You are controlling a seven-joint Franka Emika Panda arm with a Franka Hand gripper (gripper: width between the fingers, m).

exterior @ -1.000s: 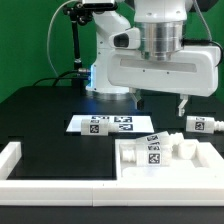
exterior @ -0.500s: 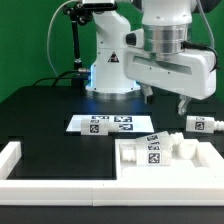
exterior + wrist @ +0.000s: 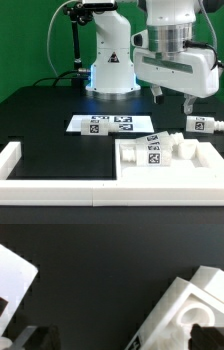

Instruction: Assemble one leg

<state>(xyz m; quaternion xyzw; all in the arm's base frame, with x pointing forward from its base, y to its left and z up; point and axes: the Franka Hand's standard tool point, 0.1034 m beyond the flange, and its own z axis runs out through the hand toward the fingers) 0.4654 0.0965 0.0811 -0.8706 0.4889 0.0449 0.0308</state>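
Note:
One white leg (image 3: 204, 124) with a tag lies on the black table at the exterior view's right. Another tagged leg (image 3: 153, 138) lies against the far edge of the large white block (image 3: 178, 166). My gripper (image 3: 173, 102) hangs open and empty above the table, behind the block and between the two legs. In the wrist view the gripper (image 3: 120, 339) shows dark fingers (image 3: 36, 336) far apart over bare black table. A white part (image 3: 192, 308) lies by one finger; I cannot tell which part it is.
The marker board (image 3: 110, 124) lies flat at mid-table. A low white wall (image 3: 14, 160) runs along the exterior view's left and front (image 3: 100, 196). The robot base (image 3: 110, 70) stands at the back. Another white edge (image 3: 14, 277) shows in the wrist view.
The gripper has moved toward the exterior view's right and a little lower, staying open and empty. The parts have not moved.

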